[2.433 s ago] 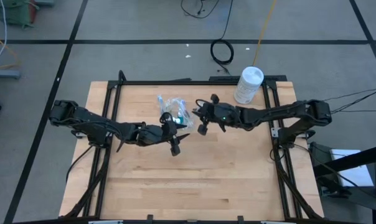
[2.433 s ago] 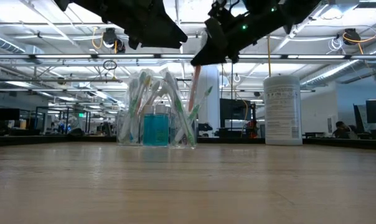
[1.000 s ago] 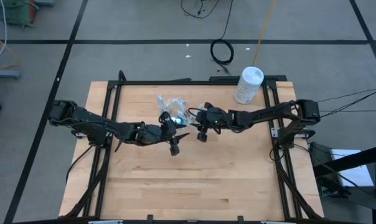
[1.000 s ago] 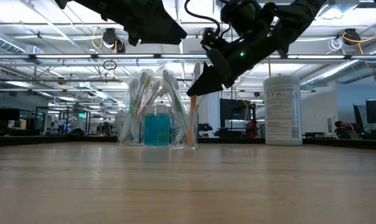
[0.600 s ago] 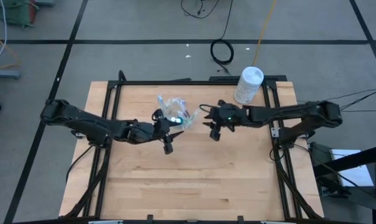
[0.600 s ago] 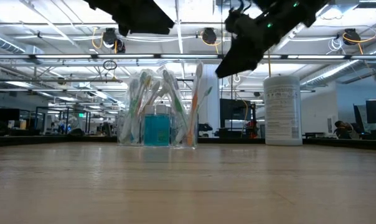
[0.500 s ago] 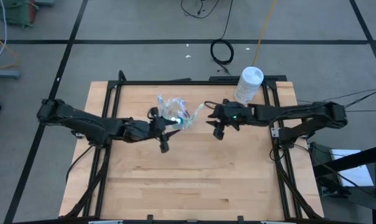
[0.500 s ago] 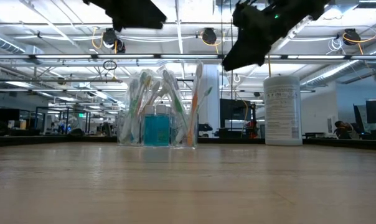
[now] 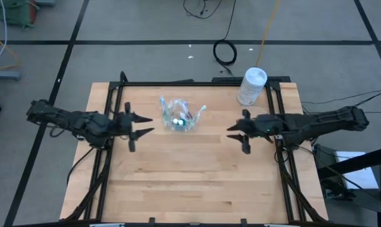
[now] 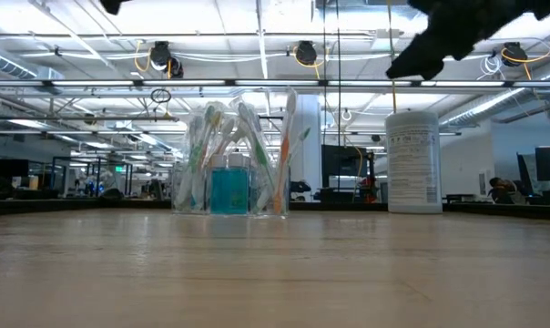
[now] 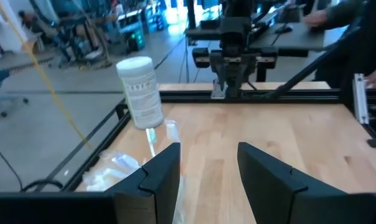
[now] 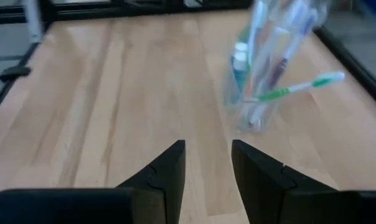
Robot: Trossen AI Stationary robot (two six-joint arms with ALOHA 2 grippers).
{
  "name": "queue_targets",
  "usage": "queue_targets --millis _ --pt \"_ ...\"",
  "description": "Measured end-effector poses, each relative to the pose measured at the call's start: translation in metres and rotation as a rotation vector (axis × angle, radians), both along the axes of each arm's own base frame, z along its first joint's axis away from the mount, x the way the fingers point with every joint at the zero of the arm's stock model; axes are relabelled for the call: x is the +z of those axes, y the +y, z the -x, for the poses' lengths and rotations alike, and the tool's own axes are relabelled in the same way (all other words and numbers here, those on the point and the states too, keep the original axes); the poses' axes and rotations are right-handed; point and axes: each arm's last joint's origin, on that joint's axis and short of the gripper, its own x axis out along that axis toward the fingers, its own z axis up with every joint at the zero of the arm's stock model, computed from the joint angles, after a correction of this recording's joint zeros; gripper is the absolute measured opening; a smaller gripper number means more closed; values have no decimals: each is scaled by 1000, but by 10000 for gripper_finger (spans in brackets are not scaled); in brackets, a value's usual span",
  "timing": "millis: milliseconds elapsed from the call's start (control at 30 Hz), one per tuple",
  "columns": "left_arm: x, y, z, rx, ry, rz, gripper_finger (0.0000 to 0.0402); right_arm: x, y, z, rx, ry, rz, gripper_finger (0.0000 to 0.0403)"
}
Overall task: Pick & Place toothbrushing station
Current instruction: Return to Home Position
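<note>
The toothbrushing station is a clear cup (image 9: 180, 120) holding several toothbrushes and a blue tube. It stands on its base on the wooden table, far of centre, and also shows in the low view (image 10: 229, 182) and right wrist view (image 12: 263, 87). My left gripper (image 9: 147, 125) hovers open to the cup's left, pointing at it, with nothing between its fingers (image 11: 210, 174). My right gripper (image 9: 233, 130) hovers open to the cup's right, raised above the table (image 10: 402, 64), and is also empty (image 12: 206, 168).
A white cylindrical canister (image 9: 252, 86) stands upright at the table's far right corner, also seen in the low view (image 10: 412, 162) and left wrist view (image 11: 140, 93). A black frame (image 9: 178, 82) runs along the table's edges. Bare wood (image 9: 190, 176) lies toward the near edge.
Both grippers have drawn back from the cup, the left toward the table's left edge and the right toward its right edge. The cup has stayed in place, with an orange-handled toothbrush standing in it on the right arm's side.
</note>
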Motion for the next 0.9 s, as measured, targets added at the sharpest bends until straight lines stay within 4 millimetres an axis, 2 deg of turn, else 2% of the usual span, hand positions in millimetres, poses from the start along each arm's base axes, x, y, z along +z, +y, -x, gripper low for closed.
queue_targets --millis 167,433,600,900 --pt "-26 4 21 -24 -59 -41 163 -6 1 26 54 -159 74 125" --pt "-76 9 36 -23 -114 -23 163 -21 -3 63 52 -286 76 125" --pt "-89 12 44 -27 -184 -59 163 -35 -4 79 57 -346 96 123" --pt "-112 12 50 -76 -263 -22 163 -54 -6 98 62 -408 122 122"
